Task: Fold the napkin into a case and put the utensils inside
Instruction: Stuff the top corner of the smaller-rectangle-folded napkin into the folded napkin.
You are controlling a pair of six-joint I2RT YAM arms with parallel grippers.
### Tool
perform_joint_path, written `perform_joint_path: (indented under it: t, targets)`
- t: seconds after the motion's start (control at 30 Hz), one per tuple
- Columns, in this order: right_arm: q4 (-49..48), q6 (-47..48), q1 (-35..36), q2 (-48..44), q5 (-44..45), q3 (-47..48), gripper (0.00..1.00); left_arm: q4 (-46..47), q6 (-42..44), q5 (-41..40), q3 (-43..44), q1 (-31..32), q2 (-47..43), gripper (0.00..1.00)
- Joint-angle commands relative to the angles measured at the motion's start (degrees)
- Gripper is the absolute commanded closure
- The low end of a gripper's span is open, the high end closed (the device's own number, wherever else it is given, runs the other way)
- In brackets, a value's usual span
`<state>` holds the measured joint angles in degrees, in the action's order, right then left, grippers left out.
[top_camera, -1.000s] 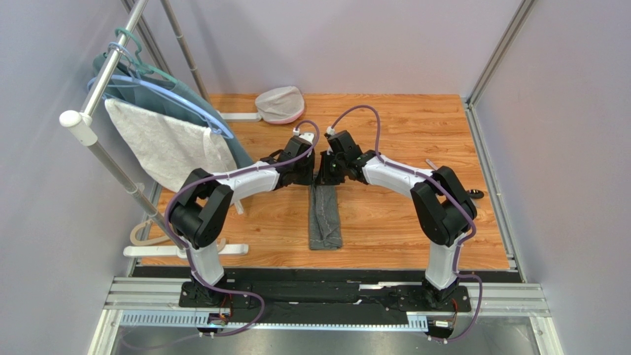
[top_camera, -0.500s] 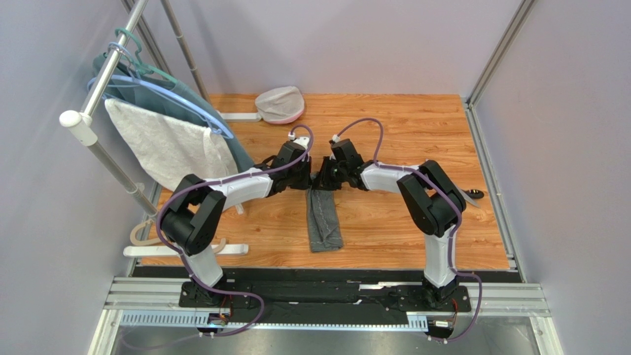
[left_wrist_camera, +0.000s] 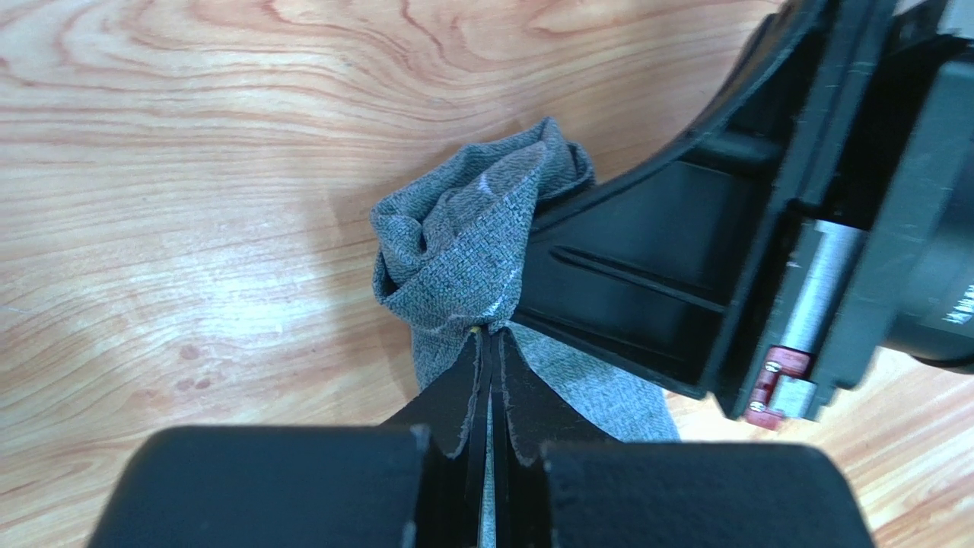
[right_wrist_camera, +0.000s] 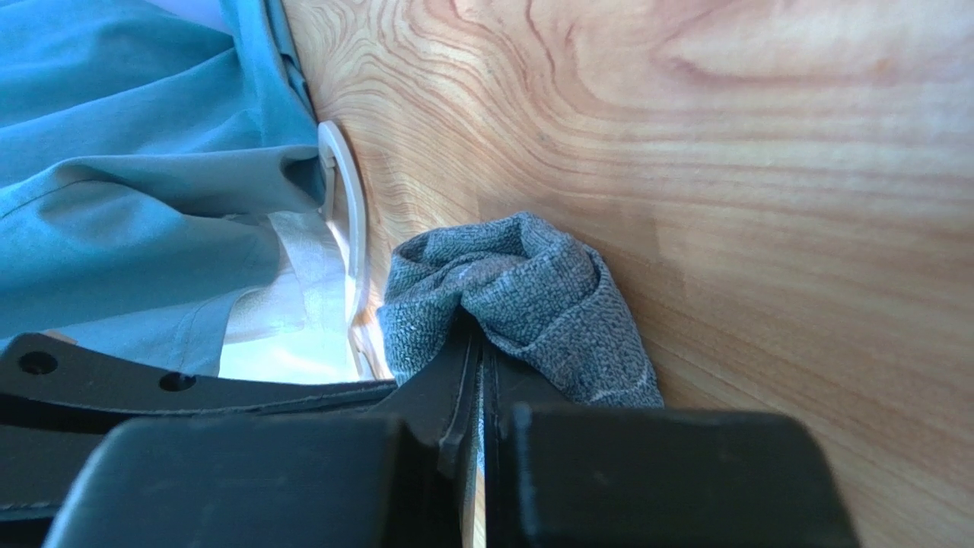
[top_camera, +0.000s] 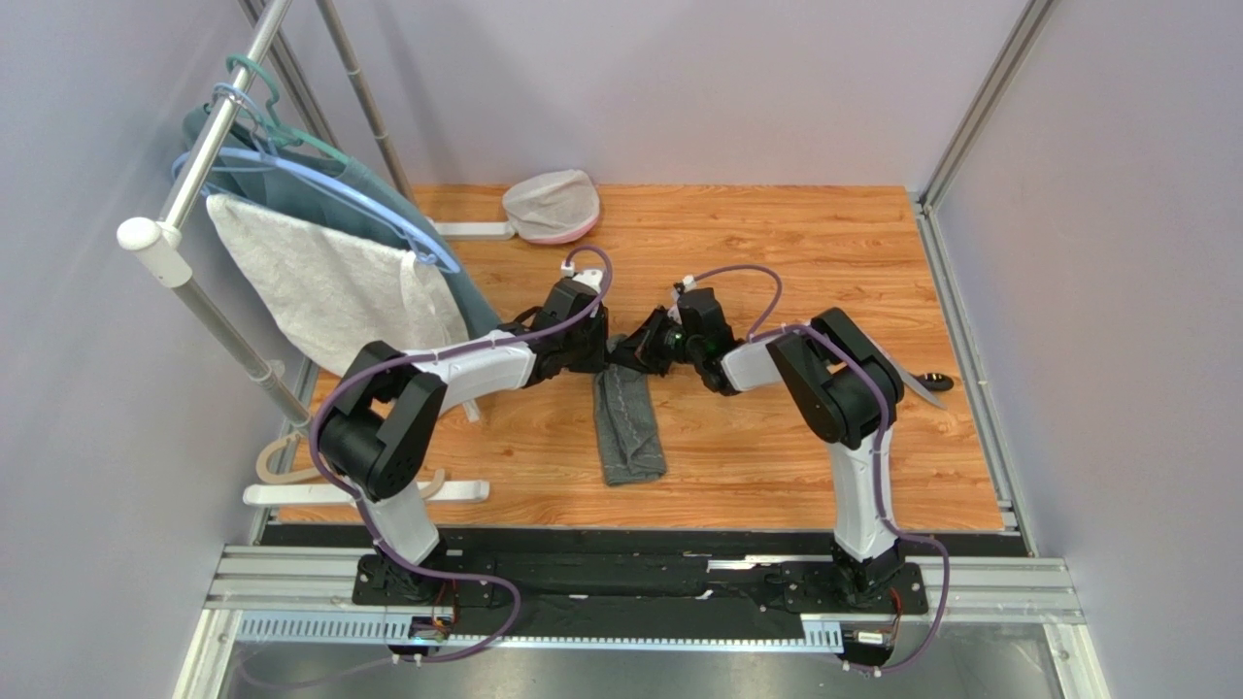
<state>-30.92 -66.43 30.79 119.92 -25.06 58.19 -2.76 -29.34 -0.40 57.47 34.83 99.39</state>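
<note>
Folded napkin (top_camera: 630,431) lies as a strip at frame centre, its upper end pinched from both sides.
The left fingers (left_wrist_camera: 453,400) and right fingers (right_wrist_camera: 448,383) each press together on the bunched end; only the top view shows the rest flat on the wooden surface (top_camera: 759,437).

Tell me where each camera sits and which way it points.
Top: fixed above and behind the bases, looking down on the table; both arms show, left gripper and right gripper meeting at the napkin's far end.
Left wrist: on that wrist, looking along its shut fingers at the pinched napkin; the right gripper fills the right side.
Right wrist: on that wrist, looking along its shut fingers leftward, garment behind.
Shared: both wrist views show the same napkin end from opposite sides.
</note>
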Motion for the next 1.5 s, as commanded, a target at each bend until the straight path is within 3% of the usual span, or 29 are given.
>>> perform_joint_path:
  t: [0.0, 0.23, 0.43, 0.63, 0.8, 0.93, 1.03, 1.47]
  targets:
    - [4.18, 4.45, -0.90, -0.65, -1.31, 3.86, 0.96, -3.03, -1.33, 0.49, 2.38, -1.60, 1.06, 0.98]
    - [7.00, 7.19, -1.61, -1.62, -4.12, 3.94, 0.82, -3.12, -1.77, 4.00, 3.96, -3.01, 0.54, 0.87]
    - [7.71, 9.04, -1.61, -2.23, -4.82, 3.59, 0.75, -4.88, -1.86, 5.15, 4.14, -3.01, -0.87, 0.69]
    - [9.82, 11.15, -1.61, -3.03, -4.65, 3.77, 0.70, -7.16, -0.02, 1.72, 6.33, -3.10, -0.78, 0.67]
    - [9.91, 11.06, -1.61, -2.15, -4.65, 4.30, 0.72, -8.66, 1.04, 0.49, 9.58, -3.10, 2.12, 0.70]
    - [9.21, 10.89, -1.61, -1.53, -4.82, 4.74, 0.86, -9.36, 1.57, 0.49, 11.69, -3.19, 4.83, 0.77]
    - [9.20, 10.71, -1.52, -1.00, -5.35, 5.79, 0.88, -11.55, 1.75, 1.02, 14.15, -3.19, 7.21, 0.80]
    - [10.09, 10.62, -1.60, -0.30, -5.44, 6.32, 0.92, -12.70, 1.48, 1.46, 11.79, -3.01, 4.84, 0.69]
